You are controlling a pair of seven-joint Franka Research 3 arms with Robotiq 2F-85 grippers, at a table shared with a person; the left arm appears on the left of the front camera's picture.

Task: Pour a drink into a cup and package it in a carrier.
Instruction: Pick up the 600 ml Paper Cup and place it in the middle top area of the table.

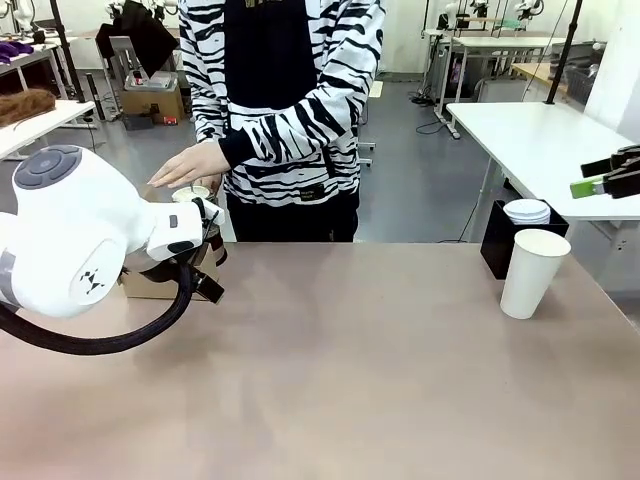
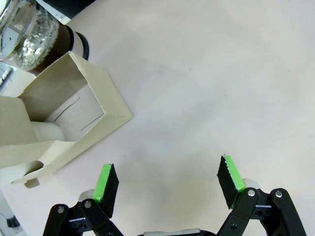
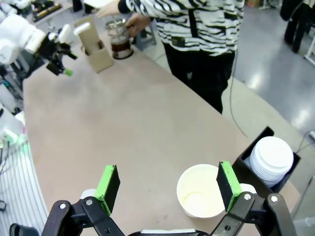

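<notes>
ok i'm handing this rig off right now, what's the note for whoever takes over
Left gripper: open, holding nothing, over bare table beside the carrier.
Right gripper: open, holding nothing, above the cup and clear of it.
Cup: upright on the robot's right side of the table, looks empty, outside the carrier.
Carrier: far left of the table, next to the jug of dark drink. The person's hand rests on top of the jug.
Done: nothing poured or packed.
Left: pour the drink into the cup, then set the cup in the carrier.
</notes>
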